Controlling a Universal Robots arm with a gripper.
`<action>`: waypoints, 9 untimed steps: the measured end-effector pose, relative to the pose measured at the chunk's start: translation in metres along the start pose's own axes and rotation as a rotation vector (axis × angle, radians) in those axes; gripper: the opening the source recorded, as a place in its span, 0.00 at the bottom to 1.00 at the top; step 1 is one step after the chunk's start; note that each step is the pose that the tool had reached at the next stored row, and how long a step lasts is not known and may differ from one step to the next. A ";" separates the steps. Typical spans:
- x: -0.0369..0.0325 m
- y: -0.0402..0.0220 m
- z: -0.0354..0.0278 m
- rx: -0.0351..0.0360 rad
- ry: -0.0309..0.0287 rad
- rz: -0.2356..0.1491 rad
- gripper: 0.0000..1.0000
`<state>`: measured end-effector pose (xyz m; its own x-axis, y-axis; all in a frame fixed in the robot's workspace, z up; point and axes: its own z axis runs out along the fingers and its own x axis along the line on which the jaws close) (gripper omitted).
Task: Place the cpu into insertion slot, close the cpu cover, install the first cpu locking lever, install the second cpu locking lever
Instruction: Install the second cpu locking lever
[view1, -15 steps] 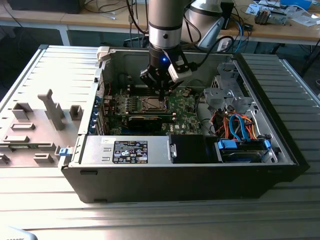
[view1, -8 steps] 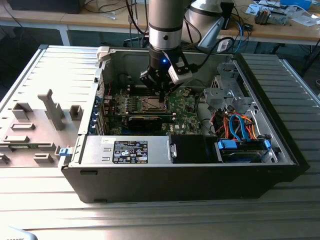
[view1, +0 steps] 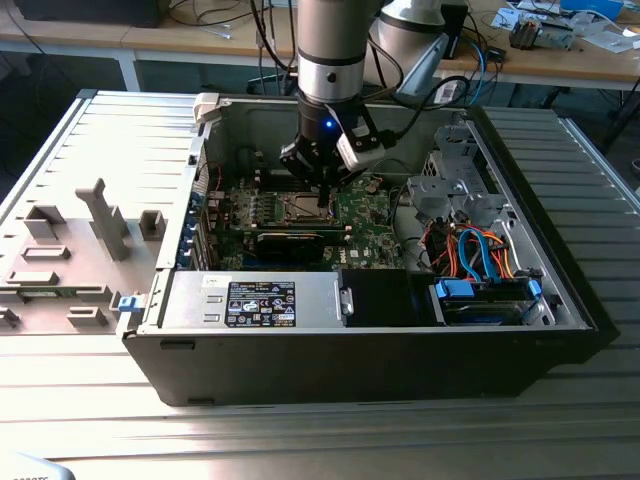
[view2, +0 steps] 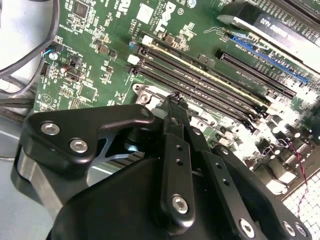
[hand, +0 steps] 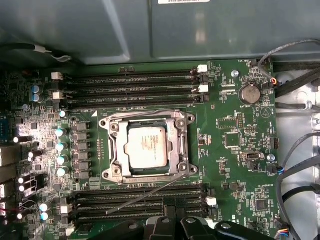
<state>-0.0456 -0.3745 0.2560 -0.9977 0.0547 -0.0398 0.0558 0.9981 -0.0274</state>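
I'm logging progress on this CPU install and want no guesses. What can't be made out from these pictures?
- Socket levers: in the first wrist view a thin lever slants off the cpu cover; whether either is latched is too fine to tell.
- The cpu: in the exterior view the gripper hides part of it.
- Gripper fingertips: in the second wrist view the gripper body blocks what lies below them.

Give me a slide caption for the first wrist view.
The cpu seated in the insertion slot, cpu cover closed, one thin lever lying loose.
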 end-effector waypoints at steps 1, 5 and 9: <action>0.0000 -0.0008 0.0000 -0.0001 0.0000 0.000 0.11; -0.0003 -0.0050 0.0002 -0.0001 0.0000 0.000 0.11; -0.0005 -0.0095 0.0003 0.0000 0.0000 0.000 0.11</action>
<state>-0.0456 -0.3841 0.2559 -0.9977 0.0547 -0.0398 0.0558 0.9981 -0.0273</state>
